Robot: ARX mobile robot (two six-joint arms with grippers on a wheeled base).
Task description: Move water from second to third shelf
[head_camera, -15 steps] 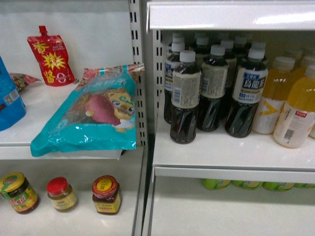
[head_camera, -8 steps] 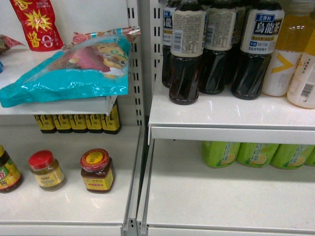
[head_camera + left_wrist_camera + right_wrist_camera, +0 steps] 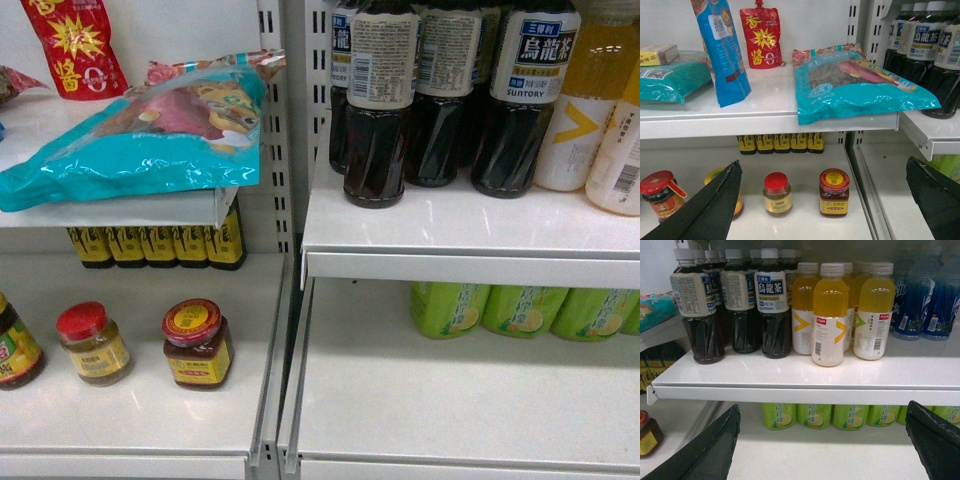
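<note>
**Both grippers held open before the drink shelves; nothing carried**

On the left, the left gripper [image 3: 822, 165] is seen with its fingers spread wide and nothing between them. It is pointed at the snack bay, where a teal pouch [image 3: 860, 85] overhangs the shelf edge above a row of jars [image 3: 834, 192].

To the right, the right gripper [image 3: 823, 407] is likewise held with fingers well apart and empty. It is levelled at the edge of the drink shelf [image 3: 805, 387], presumably so that a bottle can be approached from the front.

On that shelf, dark tea bottles [image 3: 772, 305] are ranked first, then yellow drink bottles [image 3: 829, 315], then the blue bottles [image 3: 922, 300] at the far right. These are judged to be the water: upright, blue-wrapped, closely packed, their labels unreadable. Green bottles [image 3: 815, 416] are stored at the back of the shelf beneath.
</note>
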